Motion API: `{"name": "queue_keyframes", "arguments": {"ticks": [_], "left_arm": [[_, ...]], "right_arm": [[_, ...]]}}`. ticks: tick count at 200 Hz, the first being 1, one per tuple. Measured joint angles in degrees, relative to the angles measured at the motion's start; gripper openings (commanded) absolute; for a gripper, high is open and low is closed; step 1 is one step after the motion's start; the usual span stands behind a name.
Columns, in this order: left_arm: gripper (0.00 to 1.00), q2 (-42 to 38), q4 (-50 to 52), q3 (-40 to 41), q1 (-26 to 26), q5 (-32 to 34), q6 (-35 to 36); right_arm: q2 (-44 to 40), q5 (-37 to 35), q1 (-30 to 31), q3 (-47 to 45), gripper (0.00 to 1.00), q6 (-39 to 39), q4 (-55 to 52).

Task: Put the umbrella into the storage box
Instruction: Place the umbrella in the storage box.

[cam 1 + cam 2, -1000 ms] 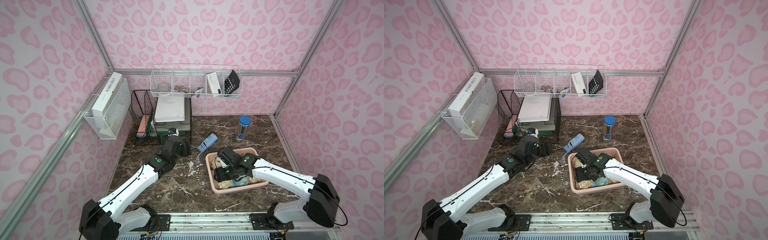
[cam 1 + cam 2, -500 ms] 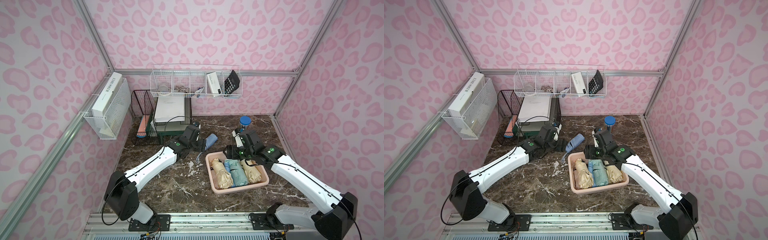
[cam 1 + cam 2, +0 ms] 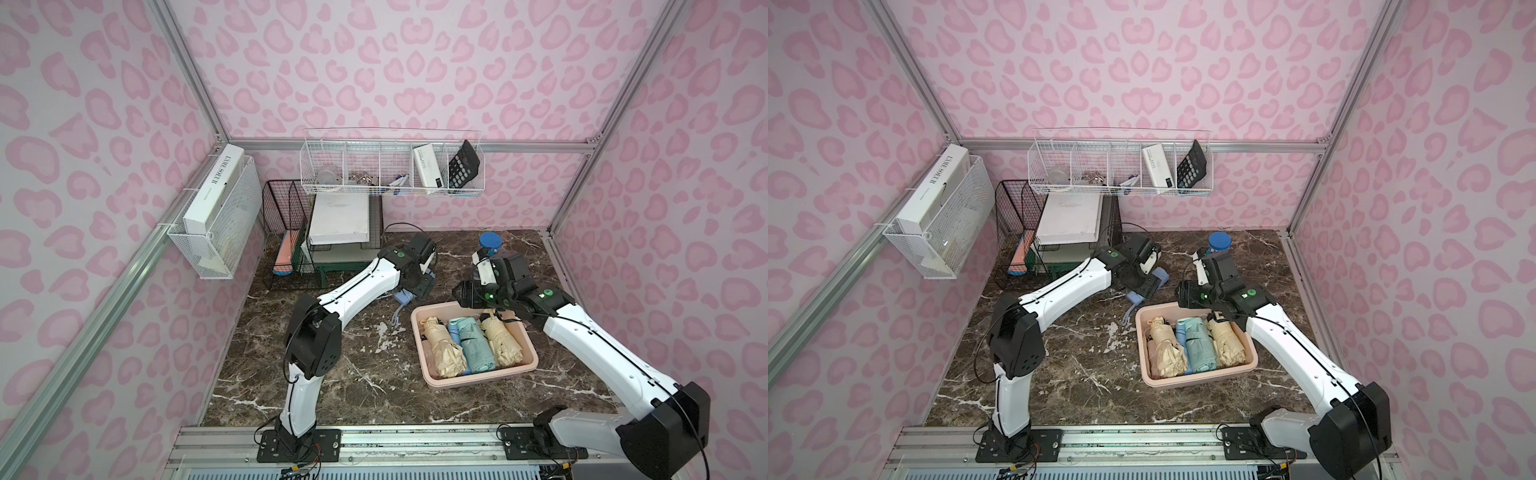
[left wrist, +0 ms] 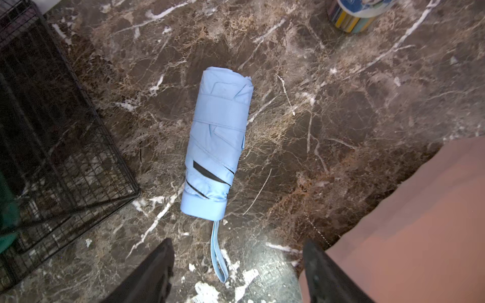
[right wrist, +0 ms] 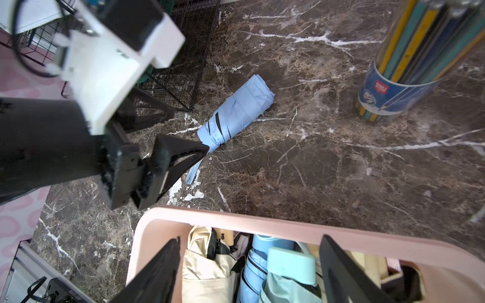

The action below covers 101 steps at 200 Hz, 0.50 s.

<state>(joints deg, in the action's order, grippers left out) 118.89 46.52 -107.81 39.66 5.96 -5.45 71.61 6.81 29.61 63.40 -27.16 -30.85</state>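
A light blue folded umbrella (image 4: 217, 141) lies on the marble table between the black rack and the storage box, seen too in the right wrist view (image 5: 236, 110) and partly under the left arm in both top views (image 3: 404, 297) (image 3: 1136, 297). Its strap (image 4: 217, 251) trails toward my left gripper (image 4: 237, 265), which hangs open just above the handle end (image 3: 419, 286). The pale pink storage box (image 3: 478, 380) (image 5: 262, 223) holds several folded umbrellas, beige, blue and mint. My right gripper (image 5: 250, 244) stands open and empty over the box's far rim (image 3: 463, 295).
A clear pencil tub with a blue lid (image 3: 490, 245) (image 5: 393, 86) stands behind the box. The black wire file rack (image 3: 291, 232) sits at the back left, close to the umbrella. White wire baskets (image 3: 390, 170) hang on the walls.
The left gripper has swung right from the rack to hang over the blue umbrella. The right gripper has come up out of the box to its far rim.
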Motion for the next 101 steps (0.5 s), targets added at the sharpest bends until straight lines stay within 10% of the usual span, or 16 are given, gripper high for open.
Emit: {"name": "queue_keyframes", "arguments": {"ticks": [101], "left_arm": [[0.86, 17.5, 5.2, -15.5, 0.0, 6.6, 4.7]], "right_arm": [[-5.7, -1.7, -0.8, -2.6, 0.80, 1.7, 5.3]]}}
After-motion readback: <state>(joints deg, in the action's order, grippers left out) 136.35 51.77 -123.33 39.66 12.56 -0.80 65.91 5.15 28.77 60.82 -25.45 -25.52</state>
